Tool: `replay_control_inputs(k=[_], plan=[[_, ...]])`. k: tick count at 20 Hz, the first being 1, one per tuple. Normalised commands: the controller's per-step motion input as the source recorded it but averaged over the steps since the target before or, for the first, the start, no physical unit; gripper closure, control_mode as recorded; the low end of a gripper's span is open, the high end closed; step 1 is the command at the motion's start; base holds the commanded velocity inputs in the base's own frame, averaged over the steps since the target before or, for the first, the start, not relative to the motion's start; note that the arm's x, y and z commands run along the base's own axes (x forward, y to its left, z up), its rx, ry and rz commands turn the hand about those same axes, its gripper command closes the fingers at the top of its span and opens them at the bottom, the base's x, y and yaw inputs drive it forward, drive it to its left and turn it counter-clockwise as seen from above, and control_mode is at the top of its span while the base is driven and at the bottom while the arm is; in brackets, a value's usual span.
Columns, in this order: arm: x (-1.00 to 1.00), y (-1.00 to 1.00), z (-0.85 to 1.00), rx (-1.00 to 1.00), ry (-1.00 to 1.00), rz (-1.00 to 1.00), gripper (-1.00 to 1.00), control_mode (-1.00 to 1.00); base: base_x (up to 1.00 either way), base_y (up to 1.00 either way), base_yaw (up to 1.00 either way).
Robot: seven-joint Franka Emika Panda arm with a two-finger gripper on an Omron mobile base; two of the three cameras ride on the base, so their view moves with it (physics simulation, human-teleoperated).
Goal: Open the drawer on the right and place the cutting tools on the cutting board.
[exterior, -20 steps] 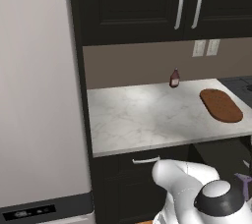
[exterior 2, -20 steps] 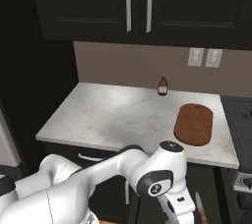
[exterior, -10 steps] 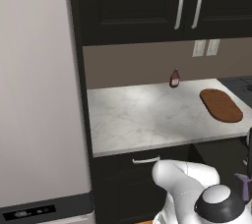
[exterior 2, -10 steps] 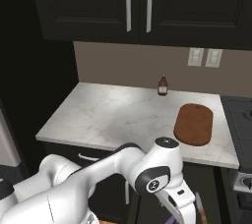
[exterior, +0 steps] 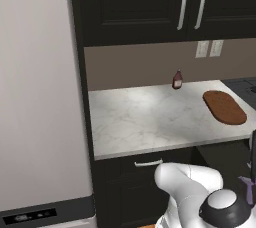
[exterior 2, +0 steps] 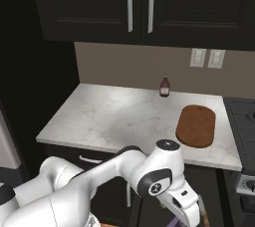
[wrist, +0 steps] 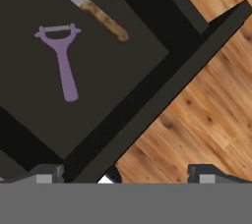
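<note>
The drawer (wrist: 88, 100) stands pulled open below me, and its black front edge (wrist: 167, 88) runs diagonally across the hand view. Inside lie the cutting tools: a purple peeler (wrist: 63, 61) and a knife (wrist: 98, 15) with a wooden handle and a steel blade. My gripper (wrist: 125, 175) hovers above the drawer's front edge, open, with nothing between its fingers. The peeler lies up and to the left of the fingertips. The reddish-brown cutting board (exterior: 225, 107) (exterior 2: 196, 125) lies bare on the right part of the marble counter (exterior: 150, 117).
A small dark red bottle (exterior: 177, 79) (exterior 2: 164, 86) stands at the back wall. A shut drawer with a short silver handle (exterior: 148, 162) (exterior 2: 89, 160) sits under the counter's left part. Black wall cabinets hang above. Wooden floor (wrist: 206, 110) lies beside the open drawer.
The arm's wrist has shifted slightly over the open drawer. The gripper has stayed open, and the board and bottle have not moved.
</note>
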Motion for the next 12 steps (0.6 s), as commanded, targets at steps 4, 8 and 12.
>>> replay_control_inputs(k=[4, 8, 12], plan=[[0.00, -0.03, -0.22, 0.00, -0.03, 0.07, -1.00, -1.00, 0.00, 0.00, 0.00], [0.17, -0.10, -0.17, 0.00, -0.03, 0.06, -1.00, -1.00, 0.00, 0.00, 0.00], [0.26, -0.13, -0.11, 0.00, 0.00, 0.04, -1.00, -1.00, 0.00, 0.00, 0.00]])
